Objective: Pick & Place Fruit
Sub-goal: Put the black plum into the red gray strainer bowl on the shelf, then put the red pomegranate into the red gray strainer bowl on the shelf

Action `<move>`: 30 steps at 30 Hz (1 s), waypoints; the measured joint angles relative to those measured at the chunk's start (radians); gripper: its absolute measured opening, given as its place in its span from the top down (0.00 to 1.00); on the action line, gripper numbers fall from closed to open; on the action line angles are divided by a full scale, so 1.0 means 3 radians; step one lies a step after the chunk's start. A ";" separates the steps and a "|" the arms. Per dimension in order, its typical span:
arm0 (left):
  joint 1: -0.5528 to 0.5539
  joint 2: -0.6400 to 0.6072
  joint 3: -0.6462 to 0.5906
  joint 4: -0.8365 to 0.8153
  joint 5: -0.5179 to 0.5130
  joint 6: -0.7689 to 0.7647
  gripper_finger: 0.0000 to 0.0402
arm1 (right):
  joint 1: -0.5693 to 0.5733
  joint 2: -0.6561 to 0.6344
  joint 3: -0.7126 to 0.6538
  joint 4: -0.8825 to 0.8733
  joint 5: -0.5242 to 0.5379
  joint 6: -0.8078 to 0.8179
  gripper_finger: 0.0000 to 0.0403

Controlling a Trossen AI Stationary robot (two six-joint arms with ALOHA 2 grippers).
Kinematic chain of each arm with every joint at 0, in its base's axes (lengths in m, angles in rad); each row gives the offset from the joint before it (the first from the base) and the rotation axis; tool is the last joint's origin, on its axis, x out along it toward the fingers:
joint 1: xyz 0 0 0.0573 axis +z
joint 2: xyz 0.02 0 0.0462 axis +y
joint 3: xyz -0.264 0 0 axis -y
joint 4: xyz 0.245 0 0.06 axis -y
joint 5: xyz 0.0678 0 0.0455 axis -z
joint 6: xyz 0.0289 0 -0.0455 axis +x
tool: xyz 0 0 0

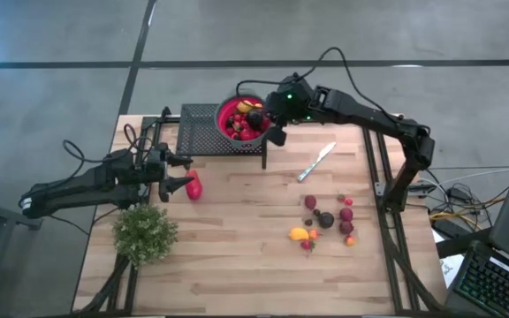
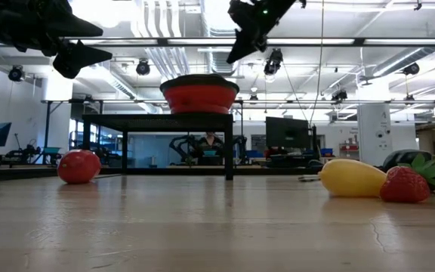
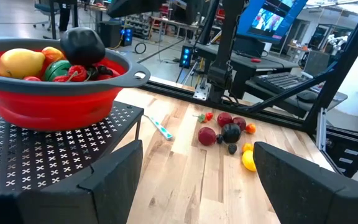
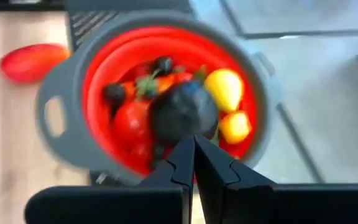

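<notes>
A red bowl (image 1: 239, 119) with a grey rim sits on a black mesh stand (image 1: 197, 131) and holds several toy fruits, among them a dark round one (image 4: 184, 112) and yellow ones. My right gripper (image 4: 194, 158) hangs shut above the bowl (image 2: 198, 94), clear of it in the low view (image 2: 242, 44). More small fruits (image 1: 325, 216) lie on the table's right part. A larger red fruit (image 1: 194, 185) rests on the wood beside my open left gripper (image 1: 177, 175), which is raised above the table (image 2: 81, 57).
A silver knife (image 1: 316, 162) lies between the stand and the fruit cluster. A bushy green plant (image 1: 144, 234) stands near the table's left near corner. In the low view a yellow fruit (image 2: 351, 177) and a strawberry (image 2: 406, 183) lie close to the camera.
</notes>
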 joint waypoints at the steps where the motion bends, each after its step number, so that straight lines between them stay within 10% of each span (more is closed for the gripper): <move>1: 0.0000 0.0000 0.0000 0.0000 0.0000 0.0000 0.22 | -0.0014 -0.0005 0.0001 -0.0064 -0.0140 0.0000 0.98; 7: 0.0001 0.0000 -0.0001 -0.0001 0.0000 -0.0001 0.22 | -0.0031 0.0103 -0.0005 -0.0131 -0.0760 0.0002 0.98; 19: 0.0000 0.0000 -0.0001 0.0000 0.0000 0.0000 0.22 | -0.0090 0.0410 0.0030 0.0213 -0.0163 -0.0029 0.98; 30: 0.0000 0.0000 -0.0001 0.0000 -0.0001 0.0000 0.22 | 0.0234 -0.0234 0.0036 -0.0907 -0.0143 0.0015 0.98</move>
